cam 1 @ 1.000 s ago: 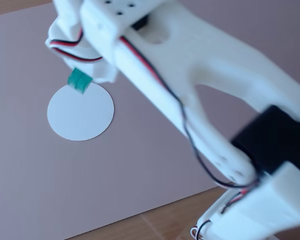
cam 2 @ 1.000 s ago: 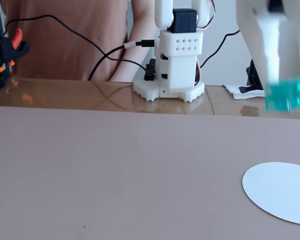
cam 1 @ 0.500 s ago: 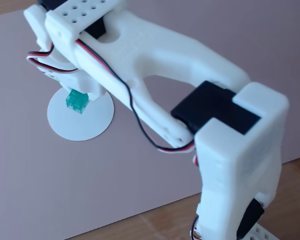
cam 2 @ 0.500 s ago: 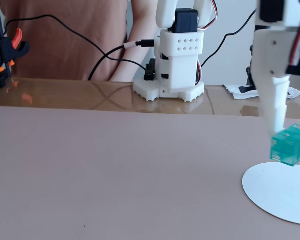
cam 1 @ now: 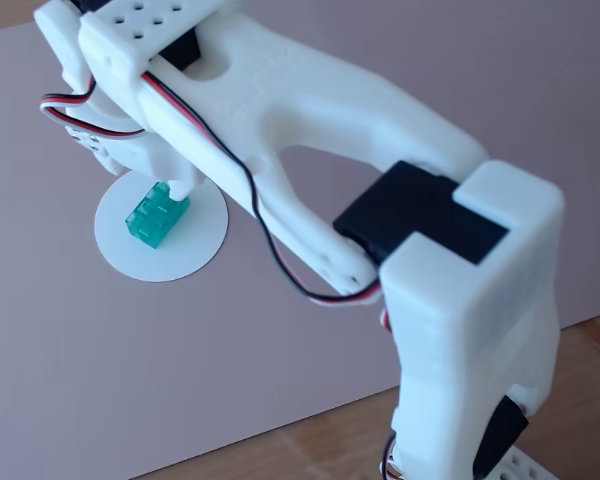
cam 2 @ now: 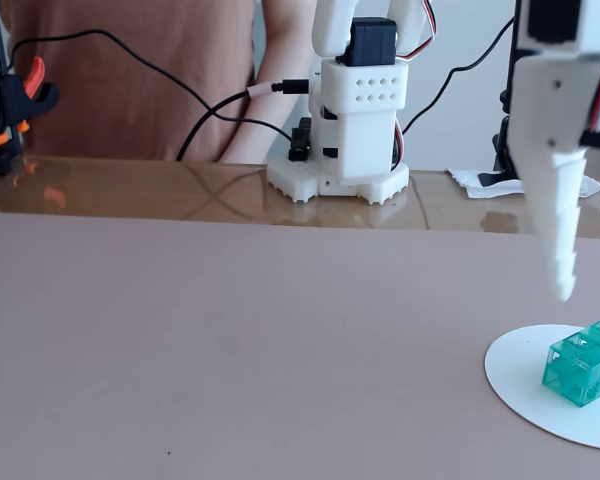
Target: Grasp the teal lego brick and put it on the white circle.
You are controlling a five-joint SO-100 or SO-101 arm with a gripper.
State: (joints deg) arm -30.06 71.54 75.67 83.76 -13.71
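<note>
The teal lego brick (cam 2: 583,365) lies on the white circle (cam 2: 525,370) at the right edge of a fixed view, with nothing holding it. My gripper (cam 2: 592,288) hangs just above it. One white serrated finger (cam 2: 555,220) points down, and its tip stops a little above and left of the brick; the other finger is cut off by the frame edge. From the fixed view above, the brick (cam 1: 155,218) rests left of centre on the circle (cam 1: 195,255), and the gripper (cam 1: 170,186) stands open over its far end, largely hidden by the arm.
The arm's white base (cam 2: 345,120) stands on the glossy wooden strip behind the pinkish mat (cam 2: 230,340), with black cables (cam 2: 210,110) trailing left. A person in a brown shirt sits behind. A black and orange clamp (cam 2: 10,100) is at far left.
The gripper carried the brick down onto the white circle, let it go and rose slightly. The brick now rests on the disc by itself.
</note>
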